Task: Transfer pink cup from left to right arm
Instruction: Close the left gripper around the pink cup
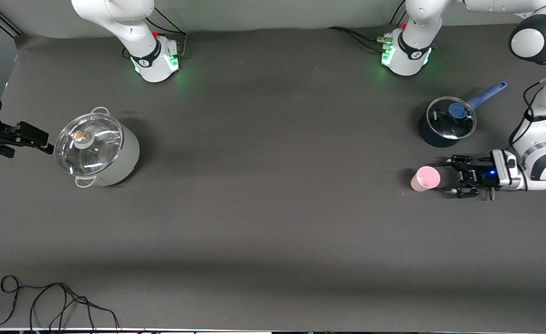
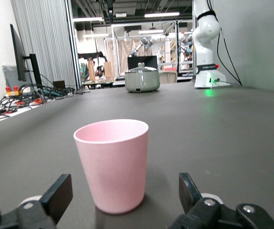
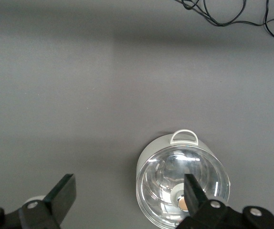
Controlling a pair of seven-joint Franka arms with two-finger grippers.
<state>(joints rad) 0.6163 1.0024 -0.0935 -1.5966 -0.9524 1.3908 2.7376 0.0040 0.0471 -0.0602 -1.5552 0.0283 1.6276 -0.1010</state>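
The pink cup (image 1: 425,178) stands upright on the table toward the left arm's end. My left gripper (image 1: 448,176) lies low and level beside it, open, its thin fingertips just short of the cup's wall. In the left wrist view the cup (image 2: 112,164) fills the middle, and the left gripper (image 2: 124,193) shows a clear gap between the cup and each finger. My right gripper (image 1: 46,143) hangs open and holds nothing at the right arm's end of the table, beside the lidded pot. In the right wrist view the right gripper (image 3: 127,193) looks down on the table and the lidded pot.
A pale pot with a glass lid (image 1: 97,150) stands near the right gripper and shows as the pot (image 3: 182,188) under one finger. A dark blue saucepan (image 1: 447,121) with lid and blue handle sits just farther from the front camera than the cup. A black cable (image 1: 46,301) lies along the near edge.
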